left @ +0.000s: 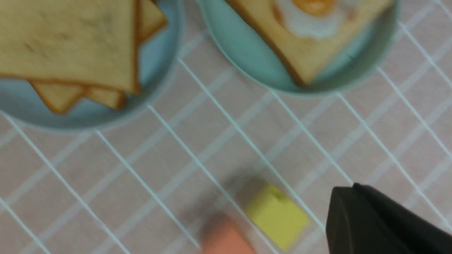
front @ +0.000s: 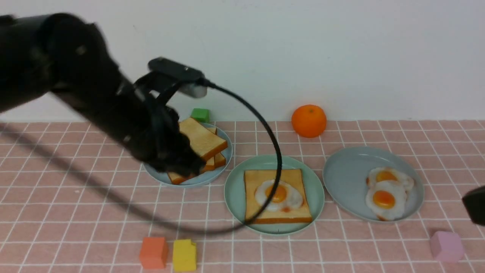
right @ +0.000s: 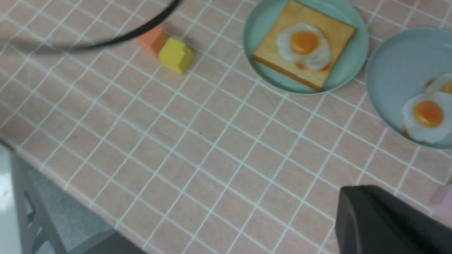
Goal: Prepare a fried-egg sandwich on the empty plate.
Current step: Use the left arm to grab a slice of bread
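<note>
Scene: a pink checked table (front: 379,242) seen from the front, with three plates in a row across the middle.
Plate: the mint-green plate (front: 235,197) sits at centre frame, between two pale blue-grey ones.
On the plate: one toast slice (front: 278,218) lies flat with a fried egg (front: 279,194) centred on it; there is no covering slice yet.
Spare toast: a stack on the left blue-grey plate (front: 223,167), its top slice (front: 204,139) tilted.
Left hand (front: 181,163): blurred, fingers together, over the stack's lower-left corner. It is not pinching the top slice.
Right hand (front: 475,204): a dark edge at the right margin, fingers together, nothing visibly held.
Key relation: the top slice is well below the left hand, and the mint-green plate lies just to the lower right of the stack. The right hand is well apart, beyond the spare eggs (front: 383,199).
Likely next step: open the left hand, reach down to the stack and grip a slice.
</note>
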